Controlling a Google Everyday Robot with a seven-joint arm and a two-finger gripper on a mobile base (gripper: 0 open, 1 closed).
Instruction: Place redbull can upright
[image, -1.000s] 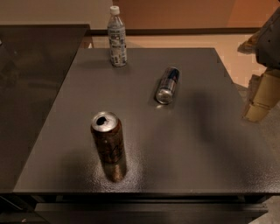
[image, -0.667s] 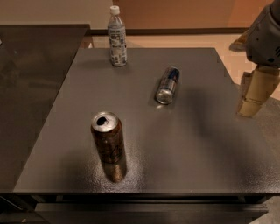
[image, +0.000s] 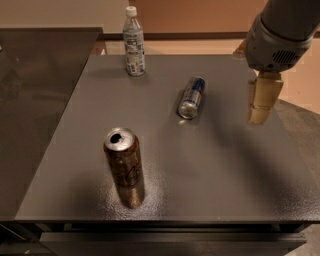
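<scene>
Dim warm light; dark shadow under the brown can (image: 122, 161), pale claw (image: 260, 111) over table's (image: 210, 195) right edge.

— Where are you?
— Indoors; office or lab, I can't tell. A plain grey surface (image: 215, 170), tan floor (image: 210, 46), brown wall (image: 200, 15). My gripper (image: 262, 102) hangs above the surface's right edge.

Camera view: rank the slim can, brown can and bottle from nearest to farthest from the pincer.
1. Slim can, lying mid-table, nearest the pincer at the right edge.
2. Brown can, front left, and bottle, back left: too close to call.
</scene>
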